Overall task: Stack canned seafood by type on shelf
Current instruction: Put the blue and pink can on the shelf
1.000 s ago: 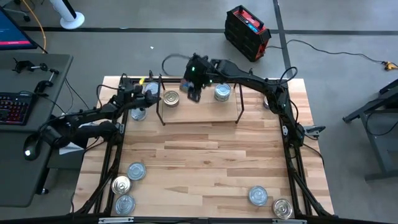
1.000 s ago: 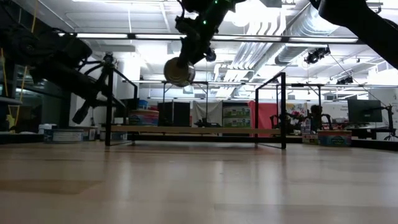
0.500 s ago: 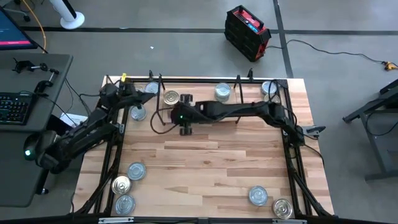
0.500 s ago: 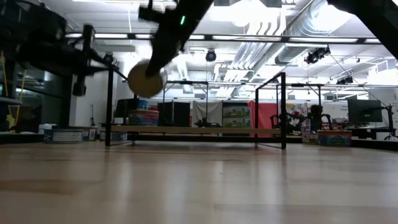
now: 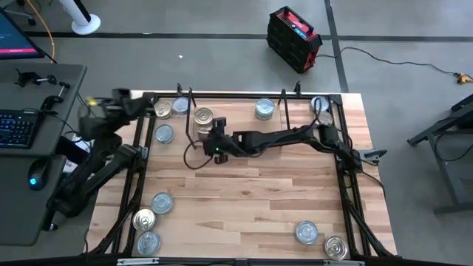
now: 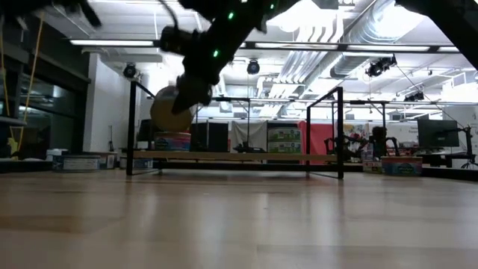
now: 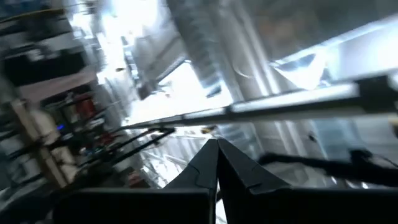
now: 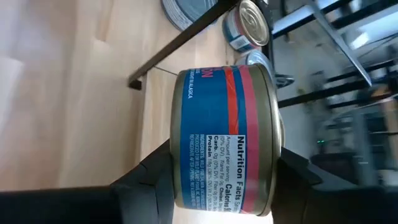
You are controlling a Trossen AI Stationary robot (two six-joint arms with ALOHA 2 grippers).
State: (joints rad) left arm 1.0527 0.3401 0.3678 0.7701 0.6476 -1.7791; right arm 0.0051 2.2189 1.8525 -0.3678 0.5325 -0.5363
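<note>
A tin (image 8: 227,140) is held by the right gripper (image 5: 215,142) above the table (image 5: 251,199).

The tin, blue and red with a gold rim, is clamped between the right fingers (image 8: 149,180) near the shelf's (image 5: 244,140) left end. The left gripper (image 7: 216,163) is raised over the table's back-left corner, its fingers pressed together. Other tins are seen near the back edge and the front corners.

The right arm's two-finger gripper (image 5: 215,142) hangs above the light-wood board shelf's (image 5: 244,138) left end, clamped on a round flat tin (image 8: 226,142). On the large wooden tabletop (image 5: 244,199), three round tins (image 5: 148,220) lie at the front-left corner and two round tins (image 5: 320,239) at the front-right. The left arm's gripper (image 7: 217,163) is raised over the table's back-left corner, fingers together.
</note>
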